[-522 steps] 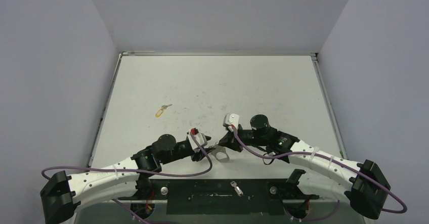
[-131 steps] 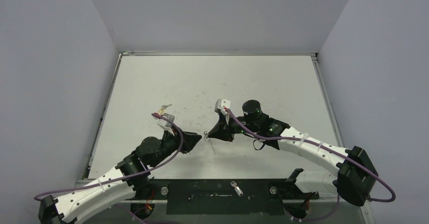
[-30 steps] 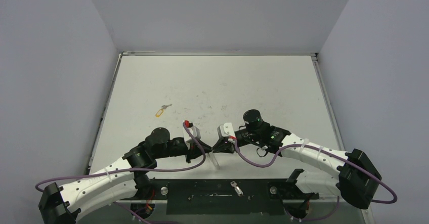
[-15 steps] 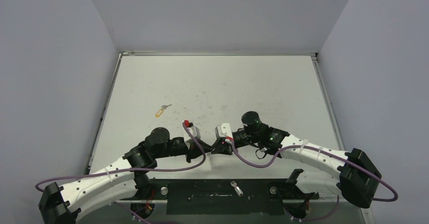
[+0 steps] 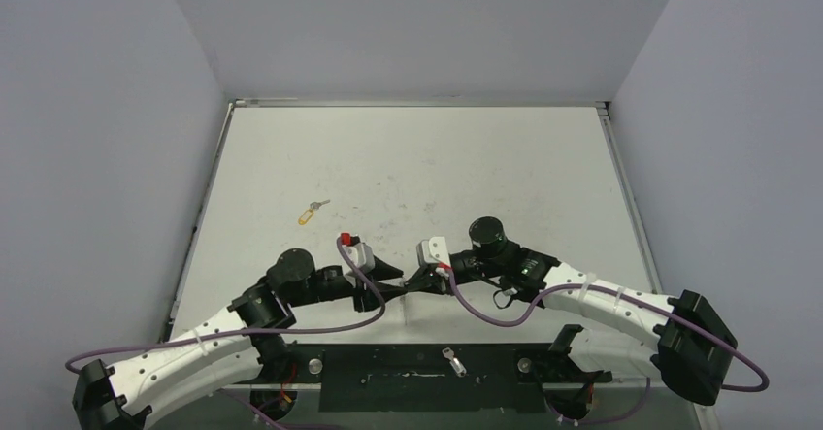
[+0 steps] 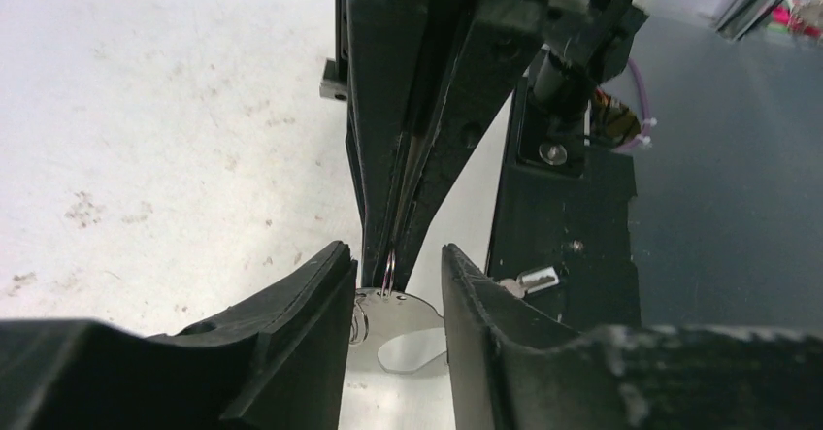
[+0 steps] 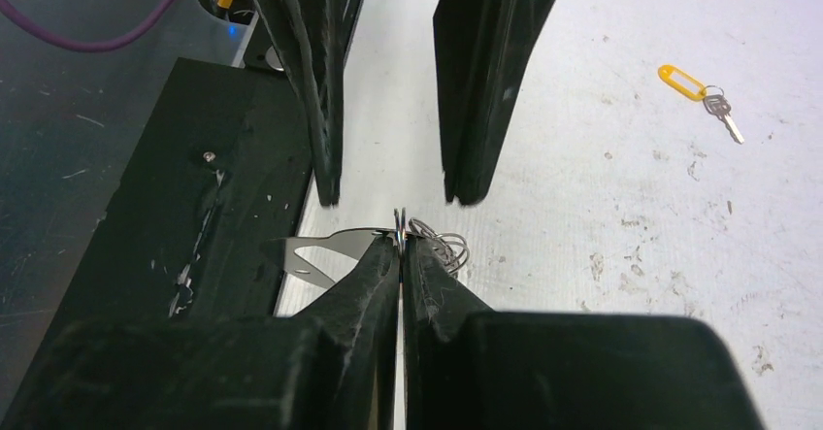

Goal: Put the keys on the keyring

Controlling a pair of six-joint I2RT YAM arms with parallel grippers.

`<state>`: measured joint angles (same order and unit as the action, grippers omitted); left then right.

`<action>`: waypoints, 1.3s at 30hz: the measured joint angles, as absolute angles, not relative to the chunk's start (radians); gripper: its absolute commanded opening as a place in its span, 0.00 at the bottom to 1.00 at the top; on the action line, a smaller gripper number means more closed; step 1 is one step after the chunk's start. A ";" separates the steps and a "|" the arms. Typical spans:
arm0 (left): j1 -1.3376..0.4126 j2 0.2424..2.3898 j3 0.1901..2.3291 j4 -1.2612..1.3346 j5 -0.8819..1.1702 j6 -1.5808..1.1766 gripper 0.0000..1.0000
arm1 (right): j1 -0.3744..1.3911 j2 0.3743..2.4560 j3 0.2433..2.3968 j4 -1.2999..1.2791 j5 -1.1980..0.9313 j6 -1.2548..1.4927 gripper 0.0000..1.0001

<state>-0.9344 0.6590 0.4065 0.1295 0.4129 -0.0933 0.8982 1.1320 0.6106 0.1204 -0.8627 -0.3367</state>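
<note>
The right end effector (image 7: pixel 400 243) pinches a small ring of the keyring (image 7: pixel 354 243). The left end effector (image 6: pixel 396 255) is open, the keyring between its fingers

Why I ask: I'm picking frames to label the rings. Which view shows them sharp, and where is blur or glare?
Right wrist view: the rings at the shut right claw are crisp, the yellow-tagged key too. Left wrist view: the left claw is soft-focus, the keyring looks washed out. Top external view: even light, rings too small.
</note>
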 measured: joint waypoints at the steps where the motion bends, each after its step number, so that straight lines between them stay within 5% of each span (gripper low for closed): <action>1: -0.934 0.641 0.400 0.140 0.410 -0.094 0.38 | 0.897 1.127 0.599 0.136 -0.862 -0.328 0.00; 11: -0.934 0.434 0.224 0.279 0.370 -0.088 0.32 | 0.896 1.089 0.519 0.310 -0.865 -0.234 0.00; 28: -0.934 0.516 0.177 0.398 0.371 -0.043 0.22 | 0.894 1.089 0.519 0.381 -0.872 -0.187 0.00; 39: -0.934 0.513 0.178 0.424 0.373 -0.030 0.30 | 0.893 1.089 0.519 0.381 -0.872 -0.189 0.00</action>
<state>-0.9344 0.5125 0.1780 0.4244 0.3729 -0.0299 0.8932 1.0889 0.5190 0.3805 -0.8722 -0.1886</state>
